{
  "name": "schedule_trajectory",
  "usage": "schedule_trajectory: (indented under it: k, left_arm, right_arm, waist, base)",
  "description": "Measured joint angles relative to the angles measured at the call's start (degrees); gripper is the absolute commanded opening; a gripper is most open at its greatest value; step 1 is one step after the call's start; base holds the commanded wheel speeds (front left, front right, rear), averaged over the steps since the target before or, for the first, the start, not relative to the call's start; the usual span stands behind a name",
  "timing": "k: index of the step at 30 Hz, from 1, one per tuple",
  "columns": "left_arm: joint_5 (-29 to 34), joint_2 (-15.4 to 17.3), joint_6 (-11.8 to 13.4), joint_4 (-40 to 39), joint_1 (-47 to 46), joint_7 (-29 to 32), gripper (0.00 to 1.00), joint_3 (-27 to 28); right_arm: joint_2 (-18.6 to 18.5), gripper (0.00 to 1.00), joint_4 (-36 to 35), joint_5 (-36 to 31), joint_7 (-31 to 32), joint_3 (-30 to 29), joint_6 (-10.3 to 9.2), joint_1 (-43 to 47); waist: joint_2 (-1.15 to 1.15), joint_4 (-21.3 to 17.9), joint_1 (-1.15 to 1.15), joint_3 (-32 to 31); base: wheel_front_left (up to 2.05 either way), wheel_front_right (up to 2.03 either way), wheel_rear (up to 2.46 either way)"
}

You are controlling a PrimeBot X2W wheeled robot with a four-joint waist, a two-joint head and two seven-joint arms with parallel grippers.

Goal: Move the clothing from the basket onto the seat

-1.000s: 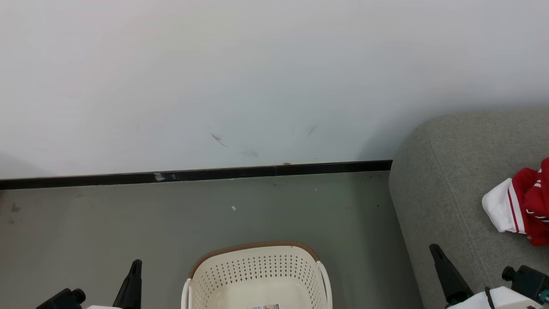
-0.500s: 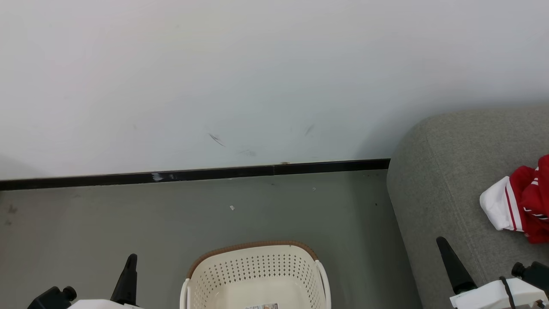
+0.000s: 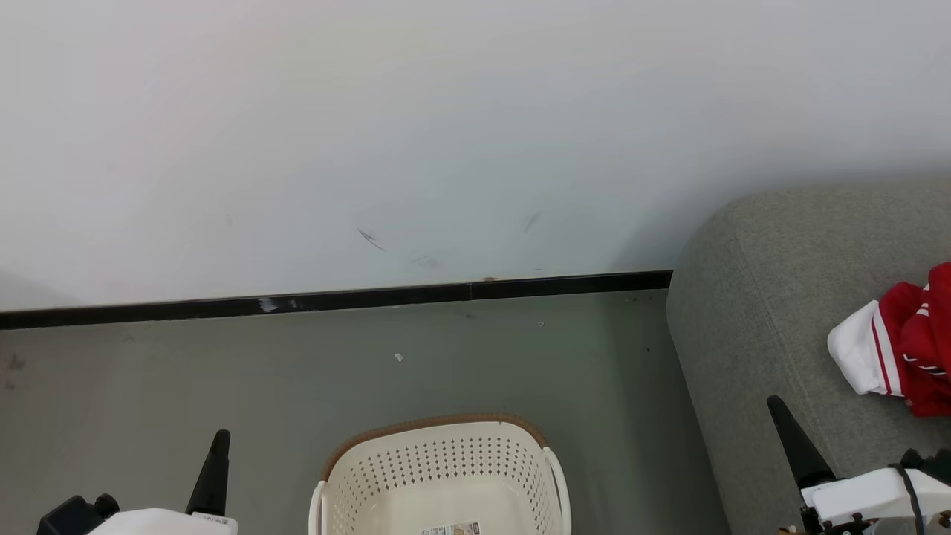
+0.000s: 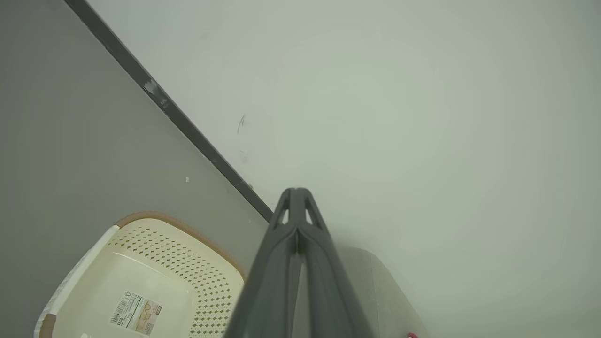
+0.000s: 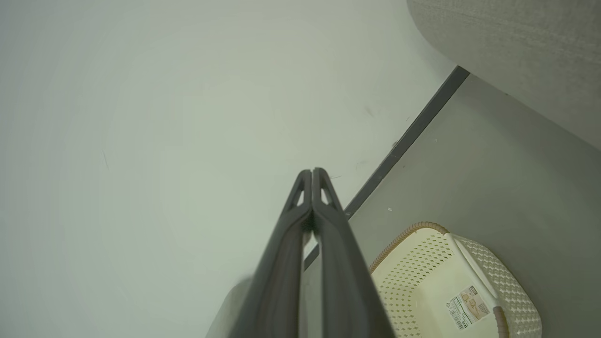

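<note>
Perforated plastic basket (image 3: 438, 475), coarse-woven fabric seat (image 3: 773, 297), soft cloth clothing (image 3: 903, 349)

Your robot's arm ends: dark pointed fingers on white wrist shells.
In the head view, your left gripper (image 3: 218, 448) and right gripper (image 3: 780, 414) look like long, matt black plastic spikes narrowing to a point. Along the wrist views, the charcoal-grey fingers (image 4: 281, 263) carry small triangular cut-outs near their tips. Behind the right gripper sits a smooth white wrist housing (image 3: 862, 496), crossed by a thin black cable (image 3: 908, 492), with a black round knob (image 3: 930, 467) beside it. The left side has a matching rounded white shell (image 3: 160, 521) and a black knobbed block (image 3: 74, 514).
</note>
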Motion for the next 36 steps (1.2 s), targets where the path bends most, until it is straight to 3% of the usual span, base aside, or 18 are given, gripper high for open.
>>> schedule_trajectory:
  k: [36]
  left_arm:
    - [-20.1, -1.7, -1.5, -0.2, -2.6, 6.3, 0.0, 5.4]
  right_arm:
    - [0.9, 0.0, 3.4, 25.7, 4.9, -4.0, 0.0, -4.6]
  waist:
    - [0.0, -0.9, -0.03, 0.7]
  base:
    - [0.0, 0.0, 0.0]
